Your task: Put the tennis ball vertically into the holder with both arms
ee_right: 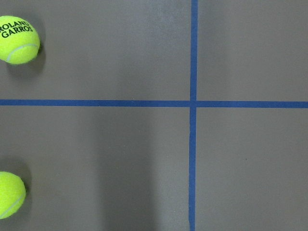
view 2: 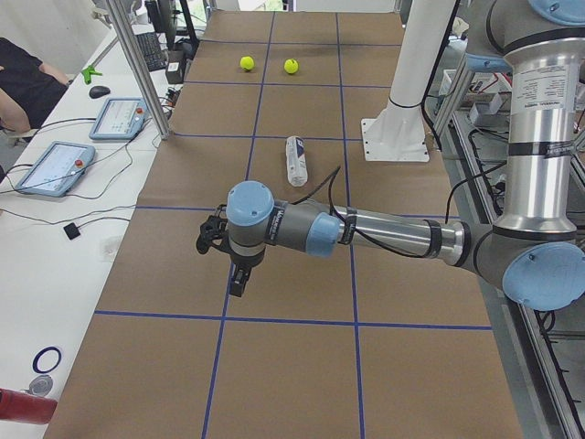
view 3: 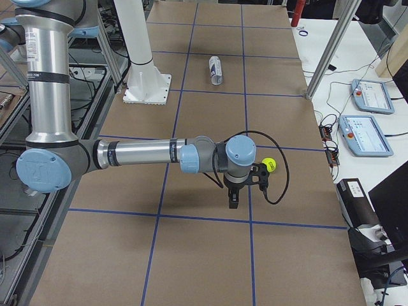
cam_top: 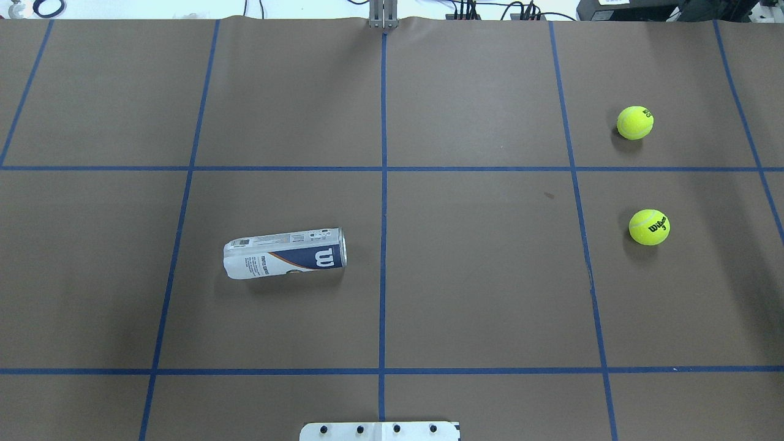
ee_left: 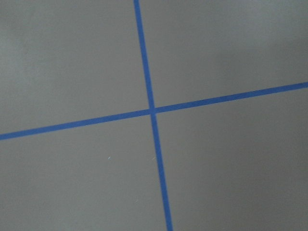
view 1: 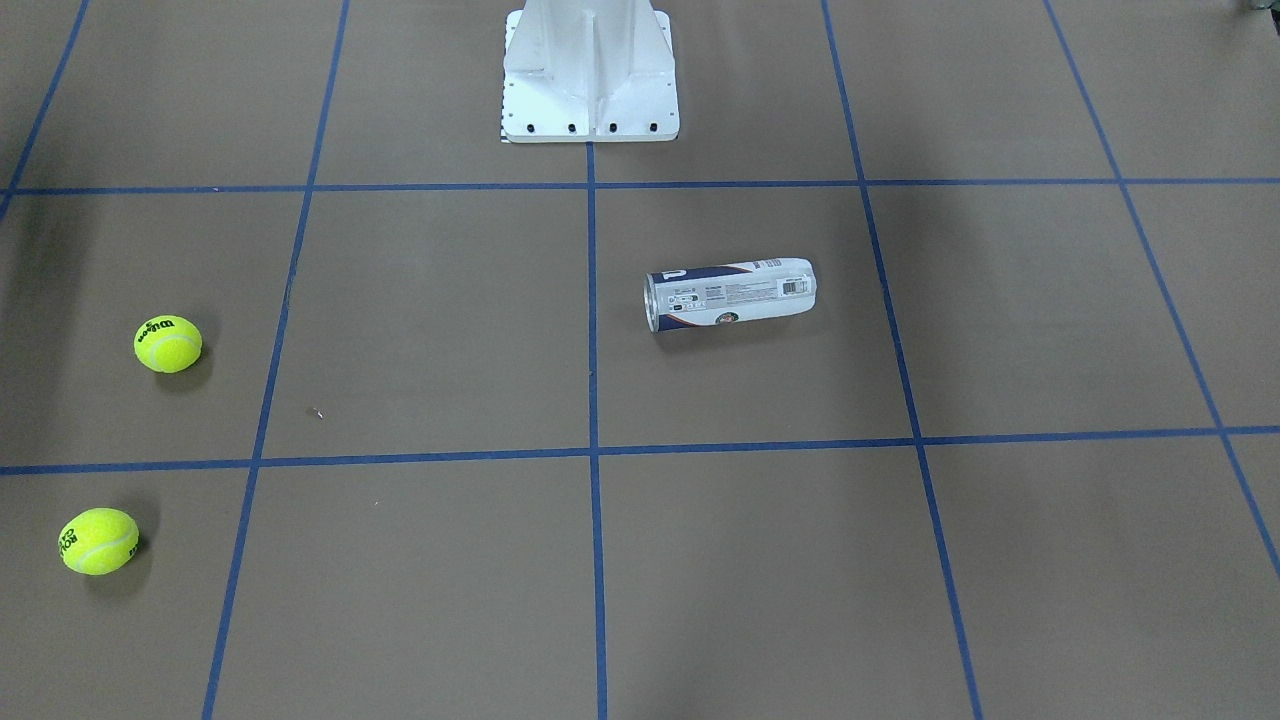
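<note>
The holder lies on its side left of the table's centre line, its rimmed mouth toward that line; it also shows as the holder in the front view. Two yellow tennis balls rest far to the right, both also in the right wrist view. Only the side views show the arms. The left gripper hangs over bare table well short of the holder. The right gripper hangs beside one ball. Both grippers are open.
The white pedestal base stands at the robot's edge of the table. Blue tape lines cross the brown surface. Control tablets and cables lie on side tables, and a person's arm shows at the left view's edge.
</note>
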Controlling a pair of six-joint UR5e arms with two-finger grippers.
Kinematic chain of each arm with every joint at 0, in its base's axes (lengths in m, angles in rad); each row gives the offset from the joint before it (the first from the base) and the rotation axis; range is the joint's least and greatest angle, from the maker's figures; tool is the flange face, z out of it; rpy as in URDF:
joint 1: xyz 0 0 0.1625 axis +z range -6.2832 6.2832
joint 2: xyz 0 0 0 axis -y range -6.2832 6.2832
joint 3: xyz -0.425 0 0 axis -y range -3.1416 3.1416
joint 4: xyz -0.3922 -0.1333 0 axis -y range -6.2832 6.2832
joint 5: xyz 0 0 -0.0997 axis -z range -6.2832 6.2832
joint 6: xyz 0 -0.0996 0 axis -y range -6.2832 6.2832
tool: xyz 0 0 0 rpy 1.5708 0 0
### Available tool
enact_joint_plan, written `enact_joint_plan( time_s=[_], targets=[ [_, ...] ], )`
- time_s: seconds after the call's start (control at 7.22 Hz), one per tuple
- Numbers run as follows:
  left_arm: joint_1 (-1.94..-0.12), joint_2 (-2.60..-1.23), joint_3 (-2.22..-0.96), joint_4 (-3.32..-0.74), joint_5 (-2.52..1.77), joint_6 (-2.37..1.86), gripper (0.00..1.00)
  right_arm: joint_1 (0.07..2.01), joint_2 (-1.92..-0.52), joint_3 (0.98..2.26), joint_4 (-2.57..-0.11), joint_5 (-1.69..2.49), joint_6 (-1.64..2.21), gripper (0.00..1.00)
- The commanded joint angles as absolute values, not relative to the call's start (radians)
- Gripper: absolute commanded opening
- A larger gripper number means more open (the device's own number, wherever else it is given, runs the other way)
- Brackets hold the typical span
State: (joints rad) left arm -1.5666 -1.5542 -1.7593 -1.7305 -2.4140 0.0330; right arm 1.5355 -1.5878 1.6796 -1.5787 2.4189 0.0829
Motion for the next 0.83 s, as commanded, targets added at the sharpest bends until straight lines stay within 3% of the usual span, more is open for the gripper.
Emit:
enact_joint_plan(
  time_s=[0.0, 0.69],
  targets=[
    [-1.486, -1.629, -1.776, -1.89, -2.434, 0.023, 1.0, 1.536, -1.589, 1.672, -1.578, 2.424, 0.084, 0.99],
    [-1.082, -1.972, -1.815, -1.669, -2.353, 0.021, 1.0, 1.536, -1.618, 1.663, -1.574, 2.424, 0.086, 0.99]
  ],
)
